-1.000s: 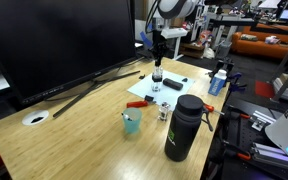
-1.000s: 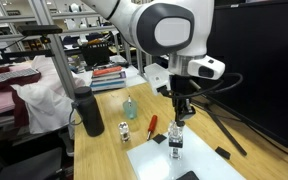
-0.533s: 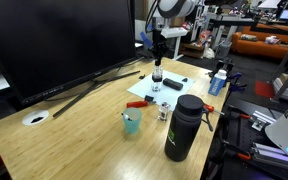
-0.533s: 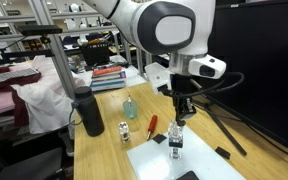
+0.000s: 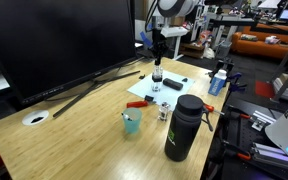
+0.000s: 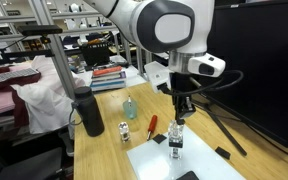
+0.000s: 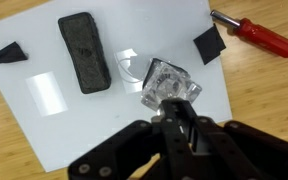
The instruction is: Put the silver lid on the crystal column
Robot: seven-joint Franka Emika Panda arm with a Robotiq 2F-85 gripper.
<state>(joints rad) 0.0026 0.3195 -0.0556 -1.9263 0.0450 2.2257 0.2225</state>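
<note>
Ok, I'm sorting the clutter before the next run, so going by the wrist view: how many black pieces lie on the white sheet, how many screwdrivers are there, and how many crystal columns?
Black pieces on the white sheet: 3 (long block, small corner piece, small square piece)
Red screwdriver: 1
Crystal column: 1
Total: 5

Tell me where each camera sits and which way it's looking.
Exterior view: near the bottle, looking toward the sheet and monitor; arm and gripper show.
Exterior view: at the sheet's end, looking back toward the bottle and shelves; the arm looms large.
Wrist view: looks straight down past the gripper at the column held above the sheet.
Shared: all three show the column.
</note>
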